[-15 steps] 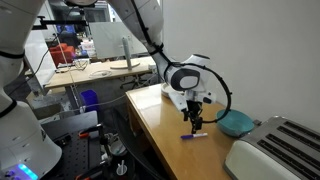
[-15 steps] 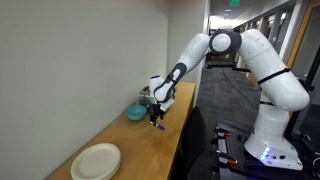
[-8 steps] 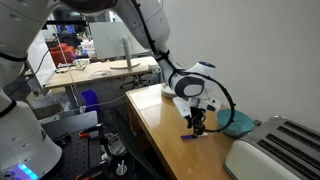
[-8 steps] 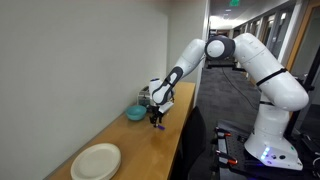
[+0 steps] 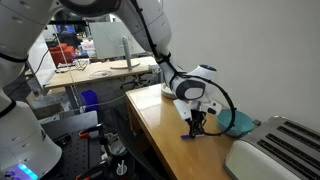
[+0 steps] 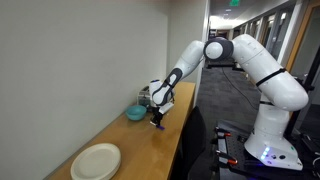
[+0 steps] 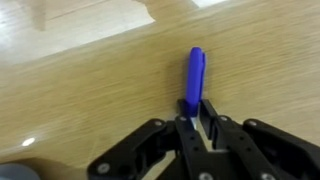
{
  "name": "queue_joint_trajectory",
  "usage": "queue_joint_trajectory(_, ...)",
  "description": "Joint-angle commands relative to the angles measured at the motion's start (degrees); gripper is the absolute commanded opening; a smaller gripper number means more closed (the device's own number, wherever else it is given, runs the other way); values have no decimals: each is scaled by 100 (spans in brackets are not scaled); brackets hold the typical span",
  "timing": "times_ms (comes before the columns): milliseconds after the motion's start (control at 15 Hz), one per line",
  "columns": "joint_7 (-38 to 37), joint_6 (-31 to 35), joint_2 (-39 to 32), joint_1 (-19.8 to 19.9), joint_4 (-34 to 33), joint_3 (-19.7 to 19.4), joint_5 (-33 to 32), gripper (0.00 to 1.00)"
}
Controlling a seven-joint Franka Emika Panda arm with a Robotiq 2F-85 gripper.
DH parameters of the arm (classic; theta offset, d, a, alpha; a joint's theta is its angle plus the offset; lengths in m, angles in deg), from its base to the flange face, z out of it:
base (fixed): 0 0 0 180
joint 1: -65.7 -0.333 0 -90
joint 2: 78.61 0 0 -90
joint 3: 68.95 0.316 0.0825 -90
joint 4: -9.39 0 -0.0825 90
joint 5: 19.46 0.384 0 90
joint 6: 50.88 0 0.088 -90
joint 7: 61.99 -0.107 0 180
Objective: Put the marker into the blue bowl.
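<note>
The black two-finger gripper (image 7: 197, 112) stands low over the light wooden tabletop (image 7: 80, 90), jaws drawn narrow, pinching the middle of the short dark-blue marker (image 7: 196, 75), which lies about midway between the wall edge and the open edge. The round teal-blue bowl (image 5: 238, 122) sits near, against the wall edge. Bare wood runs lengthwise beyond.

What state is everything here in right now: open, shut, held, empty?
gripper: fingers closed on the marker's middle.
marker: lying flat on the table, pinched around its middle.
blue bowl: upright, marker not in it.
white plate: flat on the table, nothing on it.
</note>
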Motion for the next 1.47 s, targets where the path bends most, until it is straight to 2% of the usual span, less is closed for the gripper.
queue_joint_trajectory(0, 182, -116, 20, -17, -80, -10, 130, 0)
queue_joint_trajectory(133, 139, -149, 49, -37, -107, -36, 121, 4)
queue_joint_trajectory(333, 176, -220, 231, -28, -92, 11, 144, 4)
queue_joint_trajectory(800, 261, -781, 1090, -85, 69, 135, 161, 4)
queue_joint_trajectory(1000, 367, -1140, 1170, -63, -209, 148, 195, 4)
queue_joint_trajectory(1400, 545, -1800, 783, 4, -1234, 11, 75, 4)
